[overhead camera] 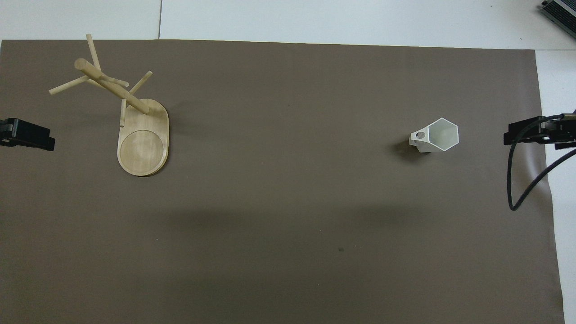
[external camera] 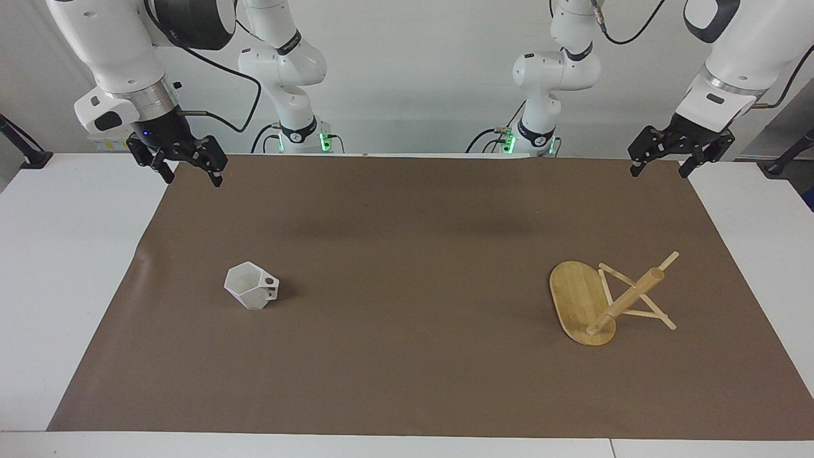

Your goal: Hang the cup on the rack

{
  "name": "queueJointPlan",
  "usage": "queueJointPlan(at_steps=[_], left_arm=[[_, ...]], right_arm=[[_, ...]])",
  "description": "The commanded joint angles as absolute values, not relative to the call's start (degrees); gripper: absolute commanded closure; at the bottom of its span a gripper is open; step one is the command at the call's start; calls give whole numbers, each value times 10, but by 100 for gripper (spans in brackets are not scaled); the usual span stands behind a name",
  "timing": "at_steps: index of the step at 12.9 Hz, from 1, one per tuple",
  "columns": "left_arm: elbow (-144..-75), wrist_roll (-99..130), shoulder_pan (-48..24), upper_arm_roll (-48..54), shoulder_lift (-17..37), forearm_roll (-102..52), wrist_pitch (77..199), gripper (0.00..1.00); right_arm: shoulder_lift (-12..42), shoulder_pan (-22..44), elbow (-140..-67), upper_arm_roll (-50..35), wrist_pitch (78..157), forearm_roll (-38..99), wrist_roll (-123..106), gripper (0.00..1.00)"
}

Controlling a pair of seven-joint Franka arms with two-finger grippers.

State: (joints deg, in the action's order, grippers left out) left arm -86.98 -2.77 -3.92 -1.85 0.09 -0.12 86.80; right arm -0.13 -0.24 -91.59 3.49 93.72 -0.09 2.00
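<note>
Nothing started yet: both arms wait at opposite ends of the mat, both empty. Right gripper (external camera: 191, 170) hangs over the mat's (external camera: 407, 267) side at the right arm's end, fingers spread. Left gripper (external camera: 664, 162) hangs over the mat's side at the left arm's end, fingers also spread.

Mid-depth on the mat, the cup (external camera: 251, 285) stands upright toward the right arm's end of the bench, mouth up, handle with its round hole turned toward the middle of the bench. The rack (external camera: 582, 302) stands toward the left arm's end, well apart from the cup, oval base flat on the mat, post up, pegs crossing near the top.

Step in hand, as I read it: approach to the cup, not begun. The right arm is the natural pick.

Next move calls for:
- descend over the cup, pinch a wall or the rim, keep the handle hole free
- carry across toward the rack
- tilt so the hole threads onto a peg

Risk: the light cup may tip on contact.
</note>
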Motion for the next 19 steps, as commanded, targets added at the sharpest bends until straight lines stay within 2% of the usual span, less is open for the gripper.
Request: queueJointPlan(at_steps=[1, 16, 19], left_arm=[[-887, -31, -35, -17, -14, -10, 873, 0], [-888, -33, -34, -18, -14, -10, 864, 0], [-887, -33, -34, -18, -14, -10, 864, 0]], right_arm=[[-12, -7, -926, 30, 935, -1, 25, 0], [-13, -1, -934, 29, 940, 0, 18, 0], [-18, -2, -963, 29, 998, 0, 2, 0]])
